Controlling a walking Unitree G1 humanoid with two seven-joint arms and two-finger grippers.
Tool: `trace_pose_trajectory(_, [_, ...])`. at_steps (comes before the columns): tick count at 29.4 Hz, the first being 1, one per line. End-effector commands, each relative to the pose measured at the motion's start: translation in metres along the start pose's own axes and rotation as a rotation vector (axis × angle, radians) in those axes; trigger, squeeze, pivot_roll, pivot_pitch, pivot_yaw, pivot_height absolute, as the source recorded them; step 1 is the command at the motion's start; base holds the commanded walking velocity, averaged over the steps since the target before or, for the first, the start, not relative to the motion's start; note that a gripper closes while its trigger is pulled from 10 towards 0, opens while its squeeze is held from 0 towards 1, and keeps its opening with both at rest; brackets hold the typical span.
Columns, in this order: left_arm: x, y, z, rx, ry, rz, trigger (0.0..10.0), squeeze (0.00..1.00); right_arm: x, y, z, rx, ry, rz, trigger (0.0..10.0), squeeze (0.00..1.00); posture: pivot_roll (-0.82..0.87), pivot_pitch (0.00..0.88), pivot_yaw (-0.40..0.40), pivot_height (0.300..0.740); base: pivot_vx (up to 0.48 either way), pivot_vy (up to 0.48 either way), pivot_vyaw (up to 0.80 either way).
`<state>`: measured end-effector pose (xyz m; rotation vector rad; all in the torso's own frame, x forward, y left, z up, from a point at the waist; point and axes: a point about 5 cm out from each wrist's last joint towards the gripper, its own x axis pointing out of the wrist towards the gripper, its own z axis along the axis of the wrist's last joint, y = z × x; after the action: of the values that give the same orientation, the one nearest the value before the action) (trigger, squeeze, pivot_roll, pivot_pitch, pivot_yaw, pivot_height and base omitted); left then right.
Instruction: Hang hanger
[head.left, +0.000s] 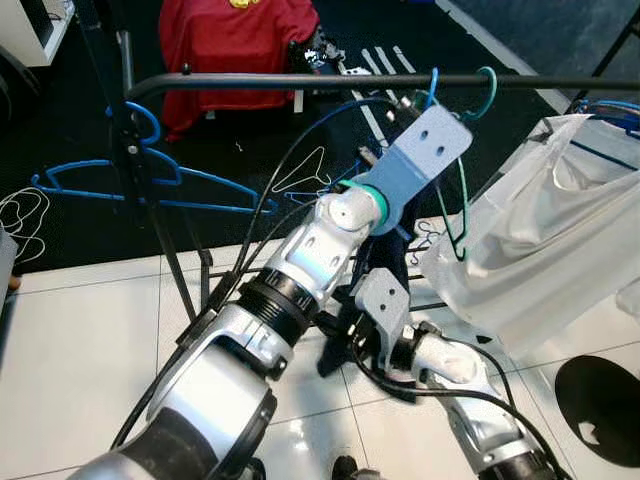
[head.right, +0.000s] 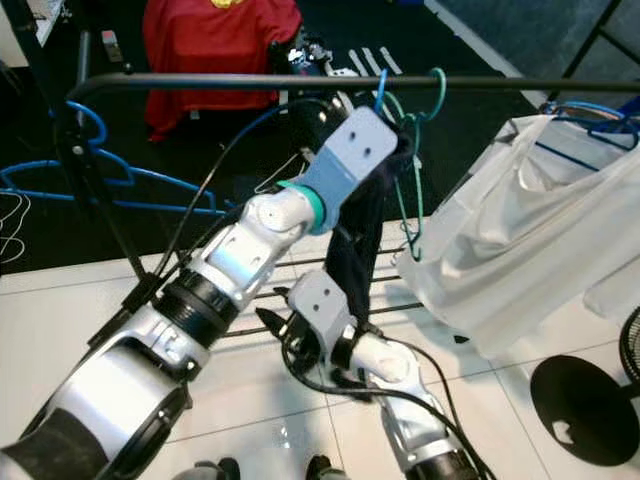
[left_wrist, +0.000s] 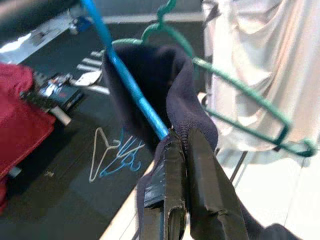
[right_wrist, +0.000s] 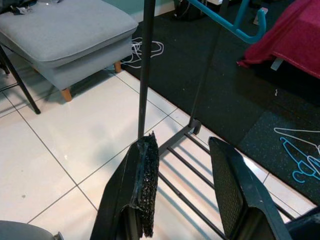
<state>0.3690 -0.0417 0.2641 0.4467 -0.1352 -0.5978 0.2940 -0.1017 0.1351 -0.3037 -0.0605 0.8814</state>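
You have the black metal clothes rail (head.left: 330, 82) running across the top of your view, with a white garment (head.left: 545, 235) hanging at its right end and a red cloth (head.left: 235, 45) draped over a piece of furniture beyond it. Your left end effector (left_wrist: 182, 137) is raised just under the rail, pinched narrow on the blue plastic hanger (left_wrist: 131, 87) that carries a dark navy garment (left_wrist: 162, 85), the hanger's hook (head.left: 432, 88) at the rail beside a green wire hanger (head.left: 478, 100). Your right end effector (right_wrist: 185, 172) hangs low over the white tiled floor (right_wrist: 60, 140), its fingers spread wide around nothing.
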Motion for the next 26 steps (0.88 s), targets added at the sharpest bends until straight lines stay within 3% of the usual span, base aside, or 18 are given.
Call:
trace_pose_trajectory(1, [0.002,-0.014,0.002,0.008,-0.003,-0.016,10.0,0.0,-0.001,0.001,-0.002,0.001,0.011,0.001,10.0,0.0,0.01,0.111,0.069,0.74,0.0,0.0,0.0])
trace_pose_trajectory(3, [0.002,-0.011,0.001,0.011,-0.002,-0.004,10.0,0.0,-0.002,0.001,-0.003,0.001,0.011,0.0,10.0,0.0,0.01,0.111,0.068,0.74,0.0,0.0,0.0])
trace_pose_trajectory(4, [0.002,-0.007,0.0,0.012,-0.002,0.008,10.0,0.16,-0.002,0.0,-0.003,0.001,0.012,-0.001,10.0,0.0,0.01,0.112,0.067,0.74,0.0,0.0,0.0])
trace_pose_trajectory(5, [0.001,-0.003,-0.001,0.002,-0.008,0.025,10.0,0.53,-0.002,0.0,-0.003,0.001,0.014,-0.002,10.0,0.0,0.02,0.111,0.066,0.74,0.0,0.0,0.0])
trace_pose_trajectory(6, [0.001,-0.003,-0.001,0.002,-0.008,0.025,10.0,0.53,-0.002,0.0,-0.003,0.001,0.014,-0.002,10.0,0.0,0.02,0.111,0.066,0.74,0.0,0.0,0.0])
trace_pose_trajectory(7, [-0.001,0.0,-0.002,-0.013,-0.011,0.032,10.0,1.0,-0.002,0.0,-0.003,0.001,0.013,-0.001,10.0,0.0,0.02,0.11,0.066,0.74,0.0,0.0,0.0])
trace_pose_trajectory(11, [-0.002,0.003,-0.004,-0.035,-0.011,0.039,10.0,1.0,-0.002,0.0,-0.003,0.0,0.012,0.0,10.0,0.0,0.02,0.109,0.065,0.74,0.0,0.0,0.0])
trace_pose_trajectory(14, [-0.006,0.013,-0.007,-0.152,-0.008,0.055,10.0,1.0,-0.001,-0.001,-0.002,-0.003,0.009,0.0,10.0,0.0,0.02,0.107,0.062,0.74,0.0,0.0,0.0])
trace_pose_trajectory(19, [-0.01,0.021,-0.008,-0.191,-0.017,0.06,10.0,1.0,-0.001,-0.001,-0.002,-0.004,0.01,-0.001,10.0,0.0,0.02,0.109,0.061,0.74,0.0,0.0,0.0])
trace_pose_trajectory(20, [-0.016,0.026,-0.012,-0.18,-0.019,0.062,10.0,0.0,-0.002,-0.002,-0.003,-0.004,0.011,-0.002,10.0,0.0,0.03,0.11,0.059,0.74,0.0,0.0,0.0])
trace_pose_trajectory(24, [-0.022,0.032,-0.016,-0.172,-0.016,0.064,10.0,0.0,-0.003,-0.002,-0.003,-0.004,0.013,-0.002,10.0,0.0,0.03,0.11,0.059,0.74,0.0,0.0,0.0])
trace_pose_trajectory(25, [-0.033,0.039,-0.025,-0.169,0.008,0.052,10.0,0.0,-0.003,-0.002,-0.003,-0.004,0.013,-0.002,10.0,0.0,0.03,0.109,0.06,0.74,0.0,0.0,0.0])
trace_pose_trajectory(26, [-0.033,0.039,-0.025,-0.169,0.008,0.052,10.0,0.0,-0.003,-0.002,-0.003,-0.004,0.013,-0.002,10.0,0.0,0.03,0.109,0.06,0.74,0.0,0.0,0.0])
